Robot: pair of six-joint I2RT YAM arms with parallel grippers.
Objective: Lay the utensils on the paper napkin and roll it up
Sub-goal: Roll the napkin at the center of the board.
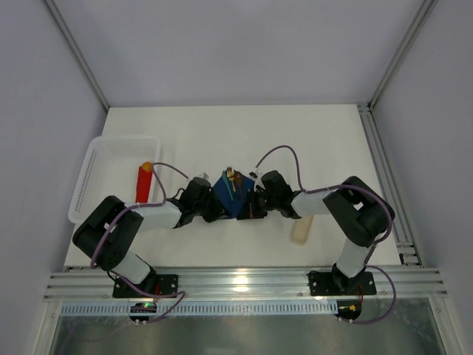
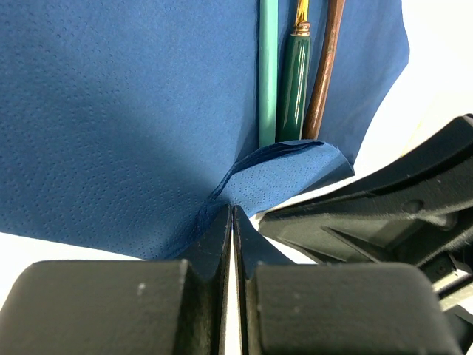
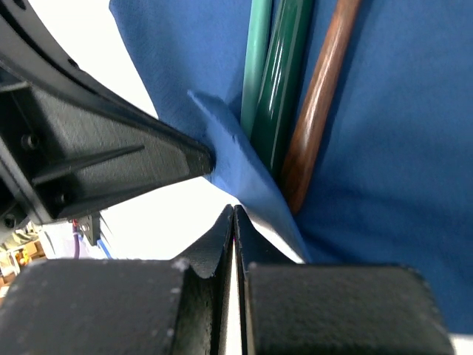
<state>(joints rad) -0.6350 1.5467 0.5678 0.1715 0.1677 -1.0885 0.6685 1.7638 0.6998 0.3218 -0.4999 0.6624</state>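
The navy paper napkin (image 1: 225,198) lies at the table's middle between both grippers. The utensils (image 1: 233,180), slim teal, dark green and copper-brown pieces, lie side by side on it. In the left wrist view the napkin (image 2: 126,111) covers the upper left and middle, with the utensils (image 2: 293,81) at upper right. My left gripper (image 2: 232,211) is shut on the napkin's near edge, which puckers and folds up over the handle ends. In the right wrist view my right gripper (image 3: 234,209) is shut with its tips against the napkin's (image 3: 399,148) folded edge beside the utensils (image 3: 284,81); no paper shows between its jaws.
A white perforated basket (image 1: 94,157) stands at the left. A red block with an orange tip (image 1: 143,183) lies at the basket's right edge. A pale beige rounded bar (image 1: 302,229) lies right of the napkin, near the right arm. The table's near edge runs just behind the arms.
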